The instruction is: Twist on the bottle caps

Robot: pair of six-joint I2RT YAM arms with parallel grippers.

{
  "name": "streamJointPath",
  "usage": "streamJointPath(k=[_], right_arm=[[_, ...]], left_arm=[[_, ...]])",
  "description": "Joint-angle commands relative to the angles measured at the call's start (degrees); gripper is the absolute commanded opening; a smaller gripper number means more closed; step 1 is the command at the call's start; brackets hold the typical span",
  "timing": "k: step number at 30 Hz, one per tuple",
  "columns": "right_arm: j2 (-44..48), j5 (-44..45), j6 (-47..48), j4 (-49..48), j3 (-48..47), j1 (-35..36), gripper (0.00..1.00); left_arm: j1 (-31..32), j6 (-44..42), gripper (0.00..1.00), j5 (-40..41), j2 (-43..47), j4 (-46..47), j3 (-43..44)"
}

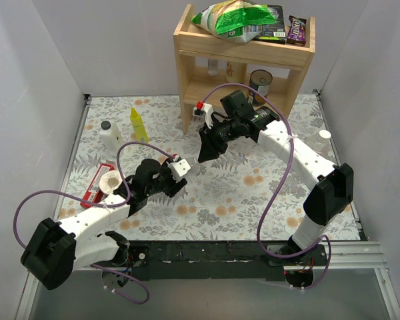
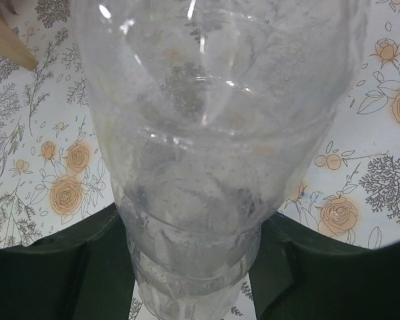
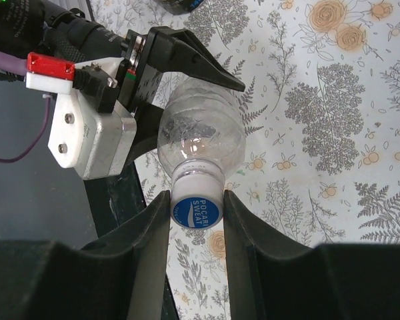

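Note:
A clear bottle [image 1: 192,167] is held between my two grippers above the floral table. My left gripper [image 1: 180,181] is shut on the bottle's body; in the left wrist view the bottle [image 2: 213,133] fills the frame, with the gripper [image 2: 193,227] closed on its sides. My right gripper [image 1: 204,155] is shut on a bottle cap [image 3: 195,205] with a blue top and white side that sits on the bottle's neck [image 3: 200,133]. Both right fingers [image 3: 240,227] touch the cap's sides. A second clear bottle [image 1: 318,143] with a white cap on it stands at the right.
A wooden shelf [image 1: 243,60] with snack bags and a can [image 1: 260,83] stands at the back. A yellow squeeze bottle [image 1: 139,123] and a white black-capped bottle [image 1: 109,137] stand at the left. A red packet [image 1: 95,185] lies near the left arm.

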State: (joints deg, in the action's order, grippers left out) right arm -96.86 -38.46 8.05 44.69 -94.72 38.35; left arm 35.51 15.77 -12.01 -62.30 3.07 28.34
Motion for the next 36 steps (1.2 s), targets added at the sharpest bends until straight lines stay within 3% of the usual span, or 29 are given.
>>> streamJointPath(k=[1, 4, 10, 18, 31, 36], right_arm=[[-0.52, 0.14, -1.55, 6.55, 1.03, 1.99, 0.11], [-0.7, -0.65, -1.55, 6.55, 1.9, 1.99, 0.19], [-0.88, 1.54, -0.76, 6.29, -0.29, 1.99, 0.21], [-0.35, 2.33, 0.03, 5.68, -0.03, 1.99, 0.32], [-0.52, -0.31, 2.48, 6.8, -8.37, 1.91, 0.88], [1.4, 1.54, 15.29, 14.02, -8.13, -0.11, 0.92]], left_arm=[[0.62, -0.39, 0.0, 4.8, 1.84, 13.19, 1.46], [0.62, -0.3, 0.0, 6.12, 1.22, 12.67, 1.81], [0.62, 2.24, 0.0, 4.1, 0.17, 9.86, 1.63], [0.62, 5.5, 0.0, 0.42, -0.8, 7.92, 1.11], [0.62, 7.16, 0.0, -7.68, -1.07, 5.99, -1.09], [0.62, 6.73, 0.0, -13.64, 0.42, 3.7, -1.18]])
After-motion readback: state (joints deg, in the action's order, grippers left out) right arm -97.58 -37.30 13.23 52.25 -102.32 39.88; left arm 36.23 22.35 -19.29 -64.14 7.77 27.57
